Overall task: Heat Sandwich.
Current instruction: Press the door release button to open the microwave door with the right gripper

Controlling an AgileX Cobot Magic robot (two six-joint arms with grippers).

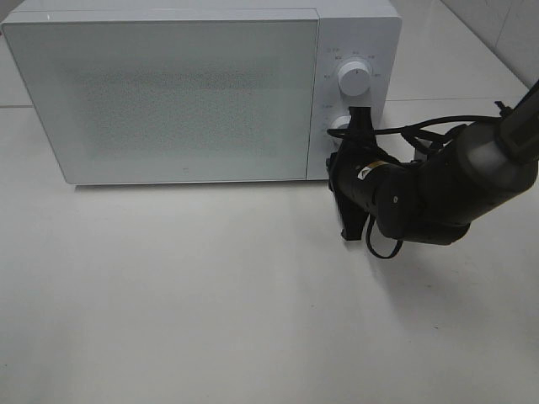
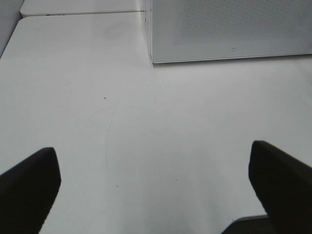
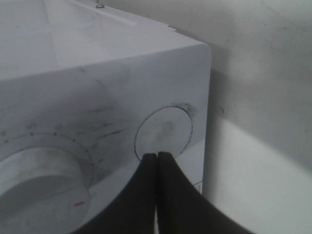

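Right wrist view: my shut right claw (image 3: pixel 157 157) sits at just the rim of the button (image 3: pixel 164 129) on the microwave's (image 3: pixel 97 73) three-o'clock panel, so pushing could skid me onto the dial (image 3: pixel 36 183); left claw (image 2: pixel 153 156) gapes empty.

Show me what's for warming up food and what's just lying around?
For the job: microwave, its round button, right gripper, jaws shut at it.
Just there: table, left gripper, jaws open, empty. Sandwich not in view.
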